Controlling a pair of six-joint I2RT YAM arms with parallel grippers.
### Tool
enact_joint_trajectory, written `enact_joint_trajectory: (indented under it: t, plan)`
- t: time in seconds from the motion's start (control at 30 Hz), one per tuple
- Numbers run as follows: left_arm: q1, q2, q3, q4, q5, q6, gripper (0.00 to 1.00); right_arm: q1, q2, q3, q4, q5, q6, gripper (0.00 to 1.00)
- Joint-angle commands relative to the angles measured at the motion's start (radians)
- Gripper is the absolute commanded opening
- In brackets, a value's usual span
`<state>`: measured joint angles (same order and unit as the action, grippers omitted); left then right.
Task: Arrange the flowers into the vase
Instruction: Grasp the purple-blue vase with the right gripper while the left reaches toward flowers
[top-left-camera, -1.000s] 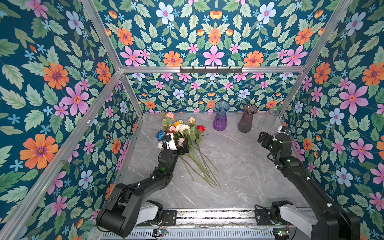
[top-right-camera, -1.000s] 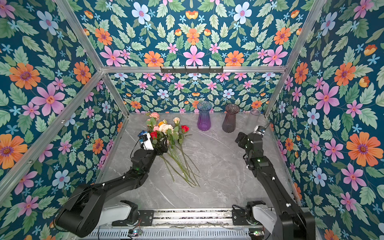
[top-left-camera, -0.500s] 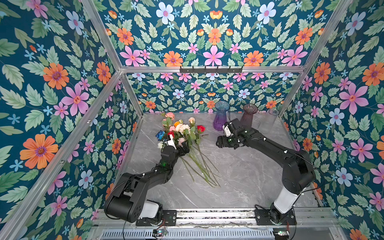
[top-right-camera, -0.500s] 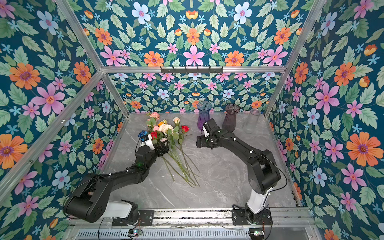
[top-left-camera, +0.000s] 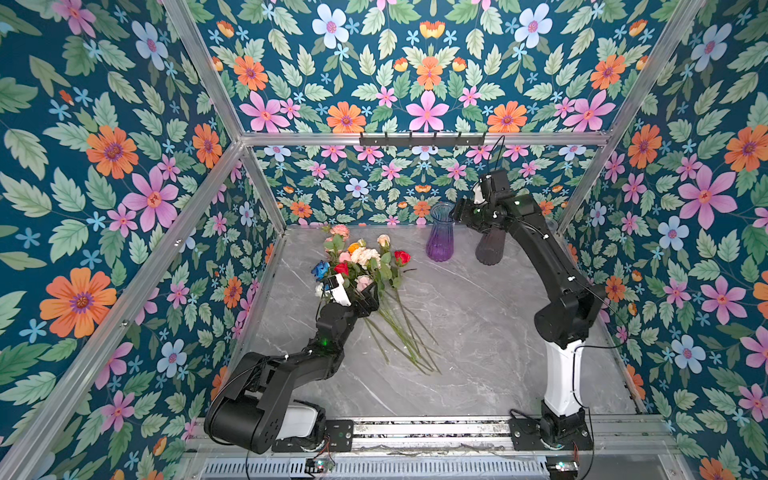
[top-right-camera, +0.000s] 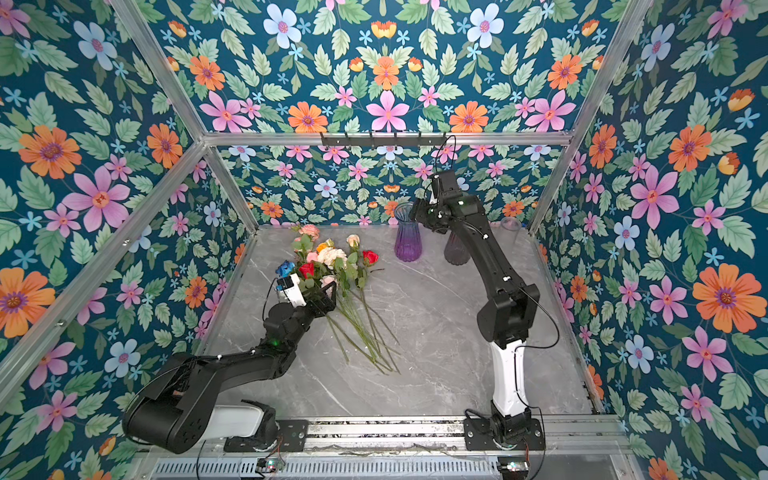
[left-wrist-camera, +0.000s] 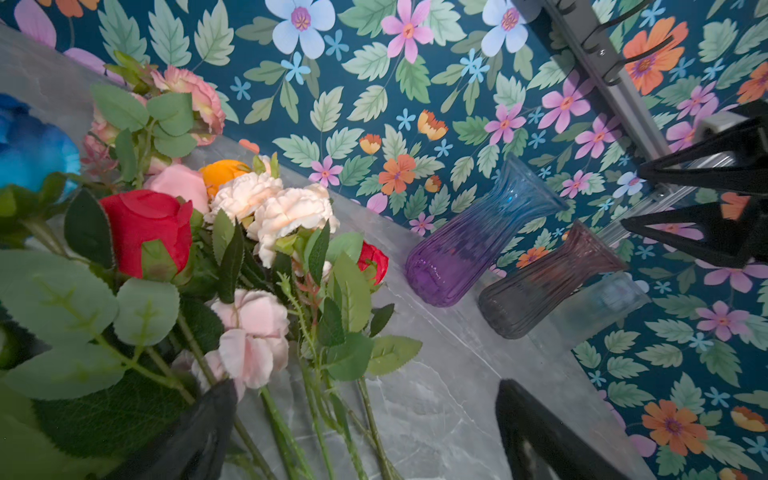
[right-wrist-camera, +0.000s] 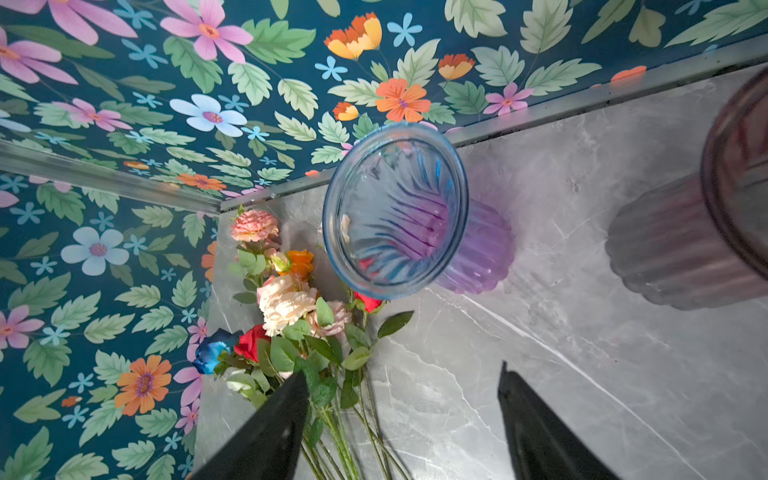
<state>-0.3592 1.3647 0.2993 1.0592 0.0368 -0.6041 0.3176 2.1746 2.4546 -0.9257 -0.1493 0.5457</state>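
1 ribbed, flared purple-glass vase (top-left-camera: 439, 239) nr flowers (top-left-camera: 365, 266)

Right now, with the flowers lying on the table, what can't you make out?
Smoky grey ribbed glass vase: the right arm hides its top in both top views; the right wrist view's edge cuts it off.
Clear glass vessel in the back corner: faint, blurred in the left wrist view.
Artificial long-stemmed flowers: exact count, since heads and leaves overlap.
Left claw: leaves hide whether it touches a stem.
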Motion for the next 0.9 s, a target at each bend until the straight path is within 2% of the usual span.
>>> enact_joint_trajectory:
  t: [0.0,0.1,0.23,0.67,0.73,0.8,0.87]
  plan:
    - [0.001,0.014,0.009,0.07,0.043,-0.01,1.0,-0.01,0.101,0.176,-0.172,0.002,0.008,0.71]
    - [0.001,0.019,0.013,0.083,0.064,-0.009,1.0,-0.028,0.178,0.268,-0.184,-0.019,0.037,0.63]
    - [0.001,0.014,0.032,0.034,0.071,0.01,1.0,-0.05,0.193,0.216,-0.1,-0.047,0.085,0.53]
    - [-0.002,-0.009,0.015,0.067,0.087,0.033,1.0,-0.052,0.271,0.245,-0.021,-0.086,0.158,0.43]
    - [-0.002,-0.009,0.016,0.067,0.084,0.032,1.0,-0.052,0.278,0.245,-0.03,-0.075,0.163,0.34]
    - [-0.002,-0.013,0.015,0.067,0.082,0.034,1.0,-0.05,0.273,0.241,-0.049,-0.057,0.158,0.17]
    - [-0.002,-0.018,0.011,0.068,0.073,0.042,1.0,-0.046,0.247,0.209,-0.051,-0.033,0.151,0.1]
